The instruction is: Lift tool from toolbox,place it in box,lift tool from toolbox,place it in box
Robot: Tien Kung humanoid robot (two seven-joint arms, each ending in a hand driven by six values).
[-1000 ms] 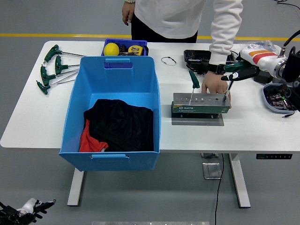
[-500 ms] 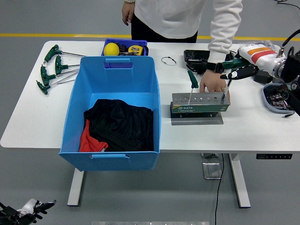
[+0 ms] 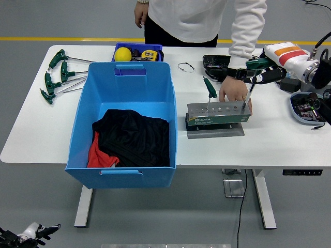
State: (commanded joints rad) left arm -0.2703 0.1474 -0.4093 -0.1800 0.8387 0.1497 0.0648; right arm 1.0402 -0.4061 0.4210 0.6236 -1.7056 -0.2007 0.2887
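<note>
The grey toolbox stand sits on the white table, right of the blue box. My right hand is shut on the green handle of a tool. The tool's thin shaft slants down to the right end of the stand. A second green-handled tool stands upright in the stand's left part. A person's hand rests on the back of the stand. My left hand hangs low at the bottom left, below the table, with its fingers spread.
The blue box holds black and red cloth. Several green-handled wrenches lie at the far left. A small blue tray with a yellow ball is behind the box. A black tray and a parts bowl are at the right.
My right hand has barely moved, and the tool's shaft is about where it was. The stand has shifted slightly left and away. The person's hand has stayed on it.
</note>
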